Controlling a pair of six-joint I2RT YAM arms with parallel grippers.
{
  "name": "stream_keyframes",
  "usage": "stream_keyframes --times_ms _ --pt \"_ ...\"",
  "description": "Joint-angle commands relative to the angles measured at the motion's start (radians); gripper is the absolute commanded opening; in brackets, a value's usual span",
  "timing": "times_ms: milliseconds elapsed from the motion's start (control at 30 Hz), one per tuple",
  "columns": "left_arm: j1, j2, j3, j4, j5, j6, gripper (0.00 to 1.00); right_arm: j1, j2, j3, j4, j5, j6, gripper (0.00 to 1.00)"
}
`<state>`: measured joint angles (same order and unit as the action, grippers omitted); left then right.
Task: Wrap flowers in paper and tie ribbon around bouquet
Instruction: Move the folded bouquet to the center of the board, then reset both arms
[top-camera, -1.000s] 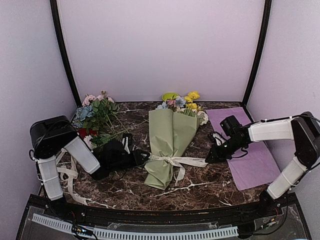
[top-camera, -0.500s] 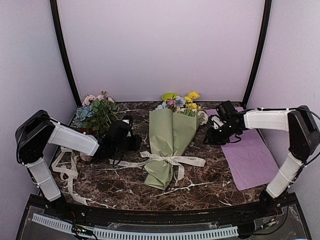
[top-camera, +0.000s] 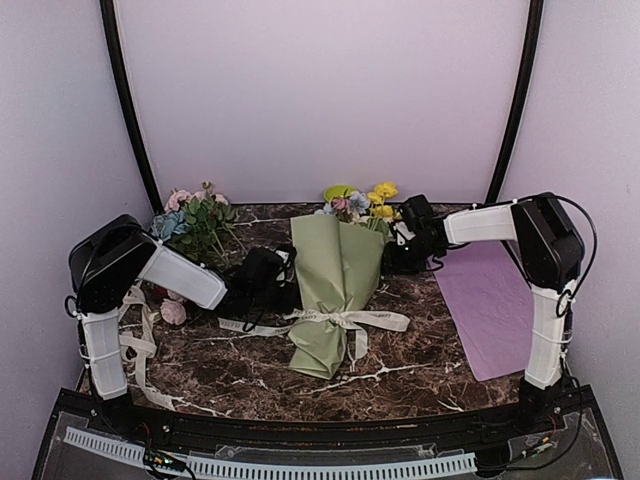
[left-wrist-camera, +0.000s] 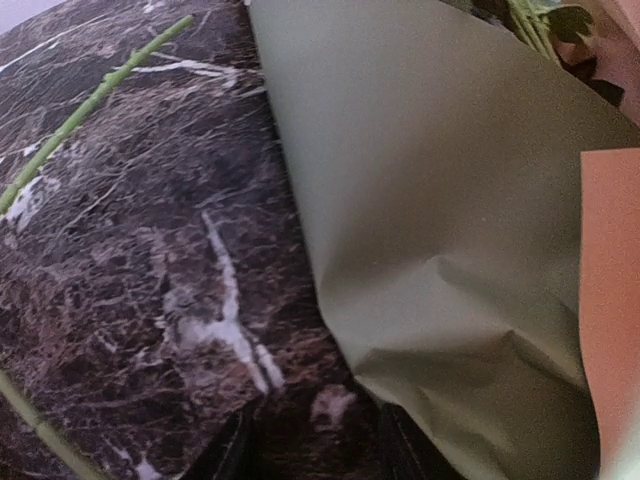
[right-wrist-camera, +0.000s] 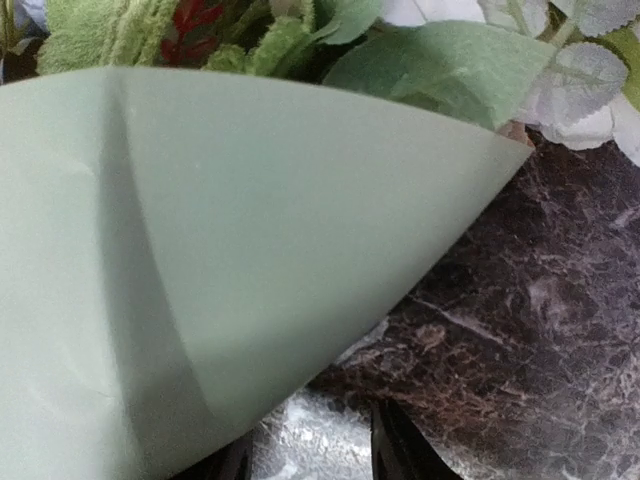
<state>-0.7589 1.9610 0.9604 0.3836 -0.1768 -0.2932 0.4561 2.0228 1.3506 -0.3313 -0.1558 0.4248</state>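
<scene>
Seen from above, the left fingers (top-camera: 281, 286) and right fingers (top-camera: 393, 254) are dark lumps close against either side of the bouquet (top-camera: 335, 285), too small there to show how they stand. Each wrist view cuts off everything but two dark fingertips at its bottom edge. The left pair (left-wrist-camera: 232, 455) stands spread, with only the table (left-wrist-camera: 150, 270) between them. The right pair (right-wrist-camera: 398, 445) is spread too. The paper's edge dips just beside one tip, but I cannot tell whether it touches.

The bouquet lies flat in the middle of the table, its narrow end toward the arms. Its paper (left-wrist-camera: 430, 200) is smooth, matte sage green, softly creased, with a peach inner sheet (left-wrist-camera: 612, 300) cut off at the frame's right edge. The flowers (top-camera: 372, 205), yellow, blue and pink, poke out of the wide end, their stems hidden inside. Close up they show fuzzy cloth leaves (right-wrist-camera: 440, 60) and white petals (right-wrist-camera: 590, 100).

A flat cream ribbon (top-camera: 345, 320) is tied in a bow around the lower cone; any print on it is unreadable. The table is glossy dark marble with white veins.
</scene>
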Motion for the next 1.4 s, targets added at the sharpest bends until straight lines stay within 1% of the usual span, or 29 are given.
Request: stream_keyframes --times_ms 0,67,133,233,267,333,400,467,533,600,667,800,900,933,967,1067,1100,1133,1233,1333,1367 --pt "-0.055 0.028 0.004 0.1 0.072 0.044 0.42 0.004 0.037 0.055 0.064 -0.042 0.012 0.41" --pt "-0.082 0.037 0.011 0.136 0.093 0.064 0.42 0.003 0.047 0.082 0.062 -0.056 0.011 0.41" --pt "-0.11 0.047 0.039 0.137 0.106 0.086 0.42 -0.002 0.047 0.102 0.052 -0.046 0.009 0.42" --pt "-0.125 0.046 0.049 0.165 0.121 0.106 0.43 -0.02 0.023 0.107 0.051 -0.034 0.004 0.42" --pt "-0.125 0.042 0.046 0.165 0.121 0.104 0.43 -0.027 0.009 0.108 0.04 -0.016 -0.001 0.42" --pt "-0.119 0.023 0.034 0.147 0.067 0.109 0.43 -0.046 -0.028 0.096 0.019 0.017 -0.006 0.42" --pt "-0.094 -0.009 0.01 0.12 0.034 0.117 0.43 -0.07 -0.089 0.051 0.022 0.041 -0.009 0.42" --pt "-0.048 -0.05 -0.024 0.085 0.024 0.093 0.43 -0.095 -0.164 -0.016 0.035 0.062 -0.013 0.43" --pt "0.001 -0.101 -0.064 0.056 0.006 0.073 0.43 -0.116 -0.239 -0.066 0.042 0.081 -0.027 0.44" --pt "0.029 -0.168 -0.101 0.042 -0.026 0.087 0.43 -0.133 -0.32 -0.107 0.039 0.096 -0.055 0.45" --pt "0.035 -0.207 -0.118 0.036 -0.036 0.126 0.43 -0.145 -0.364 -0.138 0.024 0.11 -0.071 0.47" --pt "0.035 -0.263 -0.084 -0.038 -0.009 0.167 0.45 -0.196 -0.472 -0.206 0.01 0.118 -0.091 0.48" --pt "0.045 -0.3 -0.065 -0.093 -0.043 0.175 0.49 -0.271 -0.577 -0.315 0.075 0.088 -0.093 0.5" --pt "0.055 -0.319 -0.07 -0.097 -0.05 0.175 0.51 -0.306 -0.62 -0.355 0.109 0.067 -0.089 0.52" --pt "0.067 -0.342 -0.078 -0.097 -0.054 0.176 0.54 -0.345 -0.667 -0.404 0.154 0.048 -0.083 0.56" --pt "0.126 -0.417 -0.12 -0.089 -0.068 0.162 0.64 -0.458 -0.811 -0.541 0.287 0.042 -0.071 0.73" --pt "0.162 -0.439 -0.139 -0.082 -0.07 0.153 0.68 -0.491 -0.854 -0.582 0.326 0.048 -0.064 0.79" --pt "0.193 -0.46 -0.154 -0.078 -0.071 0.143 0.71 -0.525 -0.889 -0.625 0.372 0.054 -0.056 0.83" --pt "0.283 -0.495 -0.19 -0.091 -0.106 0.117 0.76 -0.594 -0.974 -0.745 0.506 0.121 -0.023 0.92" --pt "0.365 -0.531 -0.235 -0.088 -0.207 0.102 0.79 -0.618 -1.028 -0.874 0.665 0.204 0.012 0.98" --pt "0.392 -0.548 -0.255 -0.08 -0.229 0.093 0.79 -0.62 -1.04 -0.902 0.702 0.215 0.014 0.99"
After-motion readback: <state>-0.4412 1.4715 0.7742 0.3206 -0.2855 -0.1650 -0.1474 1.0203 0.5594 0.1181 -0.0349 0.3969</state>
